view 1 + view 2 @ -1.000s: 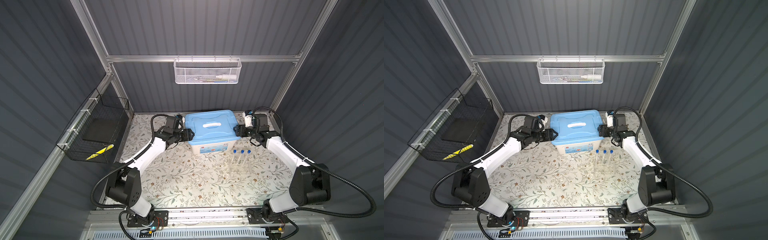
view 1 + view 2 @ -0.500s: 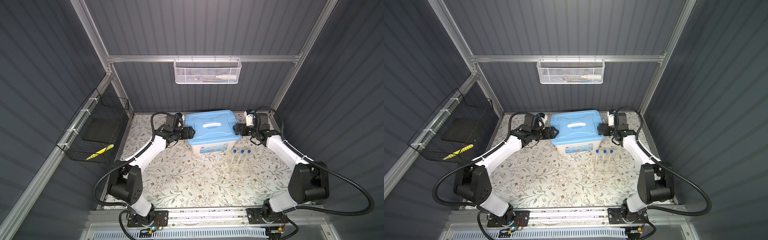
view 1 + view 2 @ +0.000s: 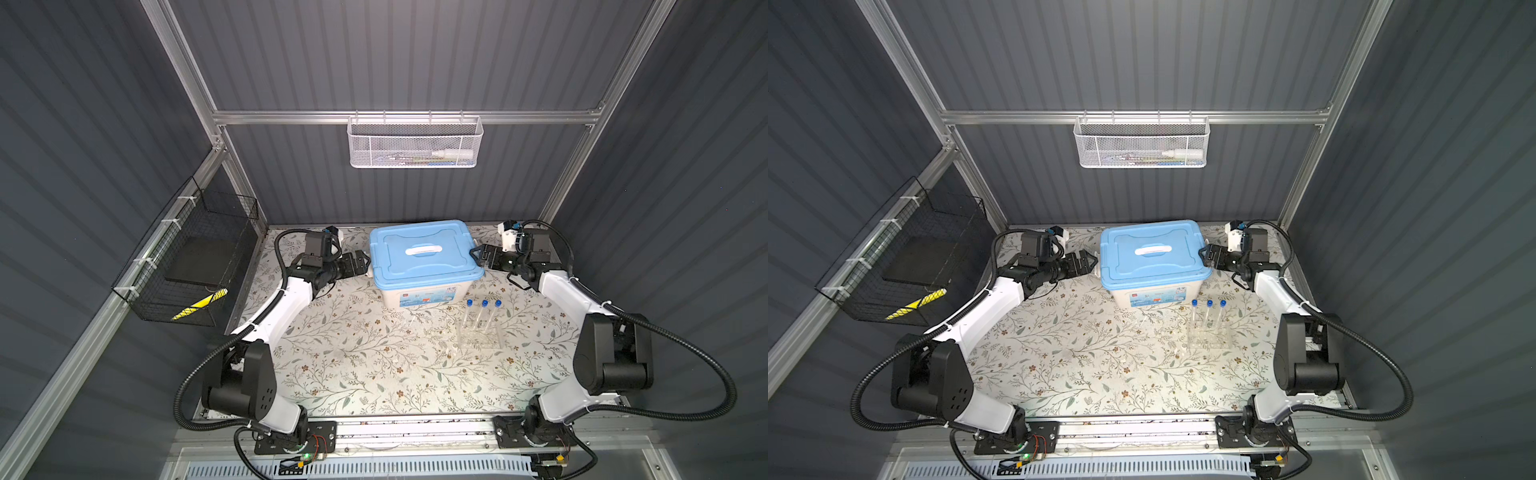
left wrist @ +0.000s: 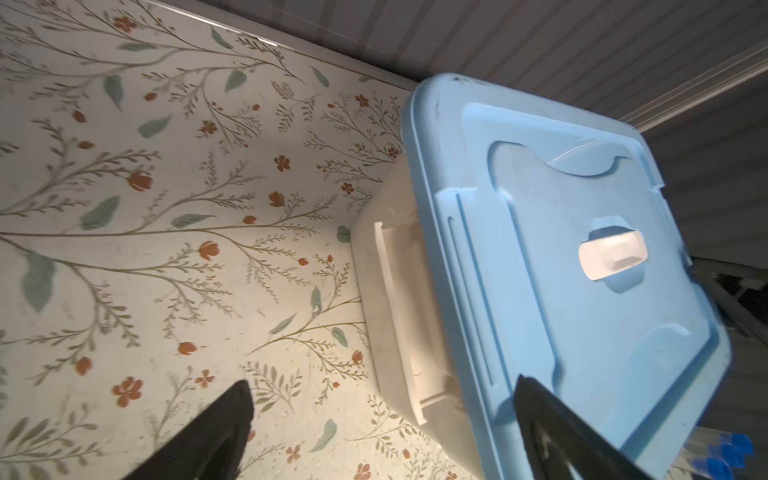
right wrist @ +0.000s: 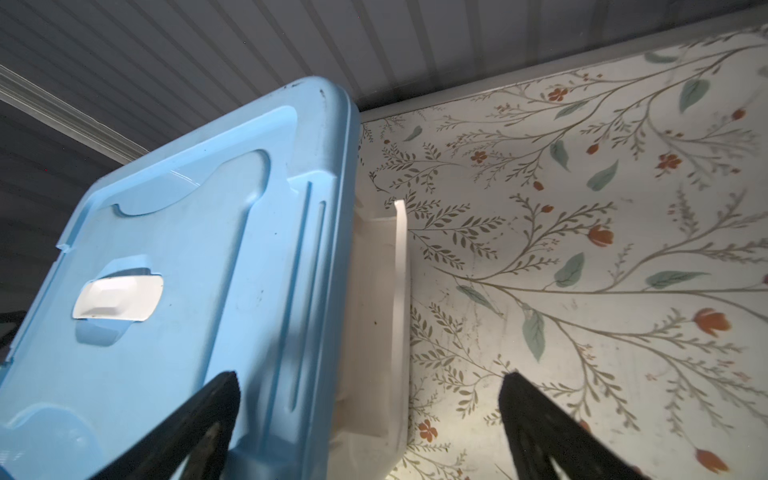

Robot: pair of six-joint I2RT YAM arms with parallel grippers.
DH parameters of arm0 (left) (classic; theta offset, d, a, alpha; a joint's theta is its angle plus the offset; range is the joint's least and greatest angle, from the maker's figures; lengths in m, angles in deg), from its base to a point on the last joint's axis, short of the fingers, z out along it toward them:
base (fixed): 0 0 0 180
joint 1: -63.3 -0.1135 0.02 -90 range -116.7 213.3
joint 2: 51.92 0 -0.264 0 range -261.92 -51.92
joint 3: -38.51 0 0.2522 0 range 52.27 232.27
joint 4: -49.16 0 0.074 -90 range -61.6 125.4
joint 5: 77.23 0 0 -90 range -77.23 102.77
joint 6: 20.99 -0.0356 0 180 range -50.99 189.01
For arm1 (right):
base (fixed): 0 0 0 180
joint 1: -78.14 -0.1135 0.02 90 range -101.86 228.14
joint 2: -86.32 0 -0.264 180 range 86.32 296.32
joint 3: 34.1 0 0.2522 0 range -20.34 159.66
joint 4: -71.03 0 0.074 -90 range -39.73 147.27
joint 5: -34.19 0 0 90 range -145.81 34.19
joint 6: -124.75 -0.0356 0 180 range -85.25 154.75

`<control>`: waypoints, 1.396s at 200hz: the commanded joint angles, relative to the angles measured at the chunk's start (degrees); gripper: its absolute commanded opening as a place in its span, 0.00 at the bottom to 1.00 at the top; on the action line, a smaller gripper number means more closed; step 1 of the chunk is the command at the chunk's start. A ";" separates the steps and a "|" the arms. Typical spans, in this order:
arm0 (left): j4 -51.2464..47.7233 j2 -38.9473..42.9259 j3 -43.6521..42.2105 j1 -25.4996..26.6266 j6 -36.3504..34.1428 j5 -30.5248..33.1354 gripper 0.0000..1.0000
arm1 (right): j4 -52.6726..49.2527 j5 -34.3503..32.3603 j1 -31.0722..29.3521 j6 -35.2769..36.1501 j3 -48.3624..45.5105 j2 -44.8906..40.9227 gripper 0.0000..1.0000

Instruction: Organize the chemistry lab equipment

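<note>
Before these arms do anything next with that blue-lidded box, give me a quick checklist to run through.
1. Left jaws open and empty: ok.
2. Right jaws open and empty: ok.
3. Jaws flank the box: ok.
4. Blue lid off: not ok, it is on.
5. Side latch released: cannot tell.
6. Test tubes upright in rack, away from both arms: ok.

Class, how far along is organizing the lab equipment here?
Done: three test tubes stand in the clear rack. In hand: nothing; the left gripper and right gripper, both open, flank the closed blue-lidded box. Left: rack and tubes sit on the table outside it.
</note>
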 commanded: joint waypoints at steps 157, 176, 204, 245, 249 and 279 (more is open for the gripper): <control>25.96 -6.22 -8.23 -0.41 18.42 -20.78 0.99 | 6.75 15.66 1.64 -12.37 1.03 6.95 0.94; 28.54 -6.23 -8.85 -0.41 20.66 -21.73 0.99 | 7.40 15.75 1.64 -12.73 0.94 6.88 0.92; 29.14 -5.62 -8.98 -0.41 21.32 -21.65 0.99 | 9.02 16.78 1.55 -14.09 0.94 7.01 0.89; 30.30 -4.70 -8.93 -0.42 22.68 -21.92 0.94 | 6.88 14.38 0.73 -12.07 1.18 5.37 0.82; 30.36 -4.65 -8.87 -0.41 22.78 -21.92 0.93 | 6.53 14.12 0.68 -11.80 1.28 5.20 0.82; 29.87 -4.12 -8.06 -0.40 22.56 -21.57 0.90 | 4.23 12.11 -0.27 -9.76 1.88 4.19 0.79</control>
